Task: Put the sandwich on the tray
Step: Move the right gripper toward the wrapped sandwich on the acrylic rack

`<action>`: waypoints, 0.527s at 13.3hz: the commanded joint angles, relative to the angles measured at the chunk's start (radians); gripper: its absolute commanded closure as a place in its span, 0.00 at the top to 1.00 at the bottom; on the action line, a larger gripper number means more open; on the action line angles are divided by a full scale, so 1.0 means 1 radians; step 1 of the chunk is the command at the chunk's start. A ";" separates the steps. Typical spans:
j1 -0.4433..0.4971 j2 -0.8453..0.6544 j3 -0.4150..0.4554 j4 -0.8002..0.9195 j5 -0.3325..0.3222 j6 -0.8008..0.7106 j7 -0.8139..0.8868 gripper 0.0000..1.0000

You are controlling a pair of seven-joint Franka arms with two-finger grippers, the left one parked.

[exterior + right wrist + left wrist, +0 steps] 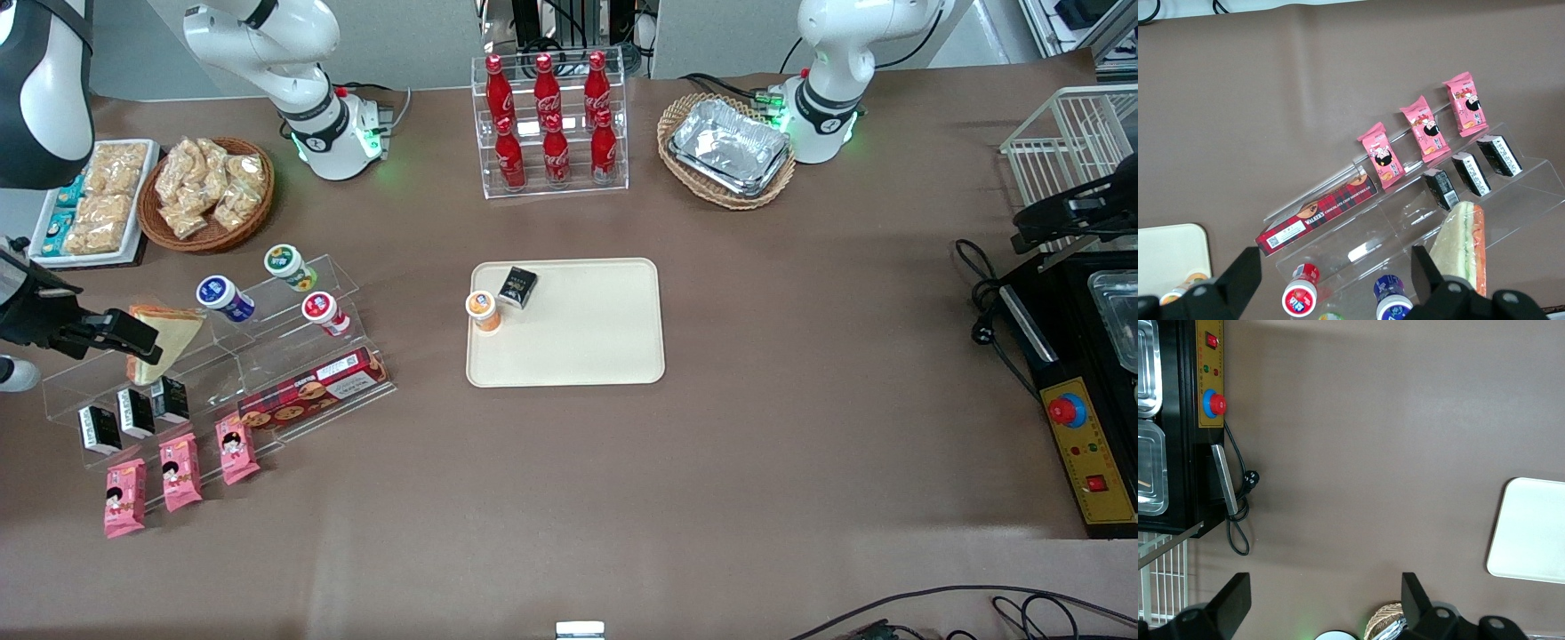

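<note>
Front view: the gripper [133, 342] sits above the clear acrylic display stand [293, 356] at the working arm's end of the table, one finger overlapping the sandwich [164, 338] in the view; it is open and does not grip the wedge. The sandwich stands on the stand's upper step, above the small black boxes [133, 413]. The tray [587, 347] lies well apart at the table's middle, carrying an orange-lidded cup [482, 309] and a black box [517, 286].

Matt plastic tray [587, 342], clear-wrapped sandwich [169, 333]
</note>
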 commanded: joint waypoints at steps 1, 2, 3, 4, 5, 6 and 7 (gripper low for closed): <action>-0.004 -0.001 -0.001 0.009 0.007 -0.016 0.005 1.00; -0.004 -0.001 -0.001 0.009 0.007 -0.020 0.006 1.00; -0.004 -0.001 -0.003 0.009 0.005 -0.022 0.006 1.00; -0.005 0.001 -0.004 0.009 0.008 -0.022 0.008 1.00; -0.011 0.002 -0.006 0.009 0.014 -0.022 0.011 1.00; -0.026 0.002 -0.006 0.009 0.033 -0.023 0.010 1.00; -0.043 0.002 -0.006 0.007 0.053 -0.023 0.009 1.00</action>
